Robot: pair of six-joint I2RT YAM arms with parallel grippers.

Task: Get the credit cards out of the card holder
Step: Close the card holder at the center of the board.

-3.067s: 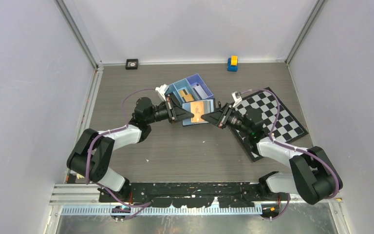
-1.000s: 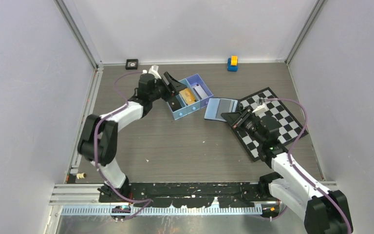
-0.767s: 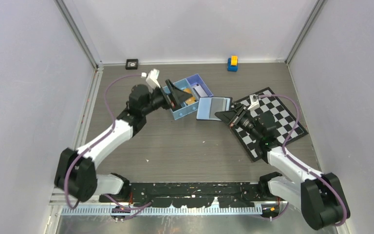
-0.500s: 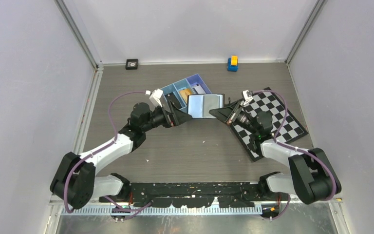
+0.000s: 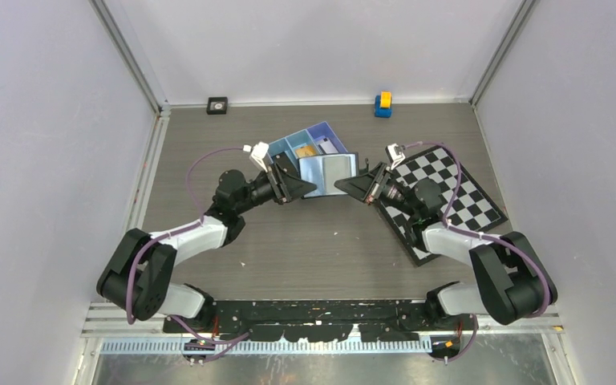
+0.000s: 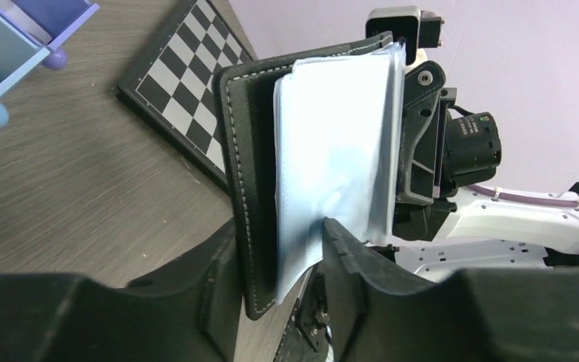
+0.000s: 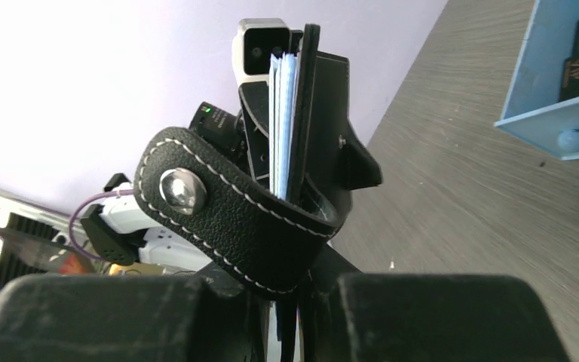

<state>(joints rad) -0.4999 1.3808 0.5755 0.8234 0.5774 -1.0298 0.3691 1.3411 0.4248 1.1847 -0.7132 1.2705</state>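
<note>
The card holder [image 5: 326,168], black outside and pale bluish inside, hangs open above the table between my two grippers. My right gripper [image 5: 340,186] is shut on its right edge; the right wrist view shows the strap tab [image 7: 219,215] with its snap curling over the jaws. My left gripper [image 6: 279,245] is closing its jaws on the other edge, one finger by the black cover [image 6: 243,181], the other by a pale sleeve [image 6: 335,143]. No card face shows among the sleeves. An orange-gold credit card [image 5: 305,150] and a second card [image 5: 330,147] lie in the blue tray [image 5: 287,144].
The black-and-white chequered board [image 5: 453,192] lies under the right arm. A small yellow and blue block [image 5: 382,104] and a small black square [image 5: 217,104] sit by the back wall. Grey walls close in both sides.
My left gripper came back from the tray, opened wide, then began closing on the holder's left edge. My right gripper carried the opened holder left and up toward the tray.
</note>
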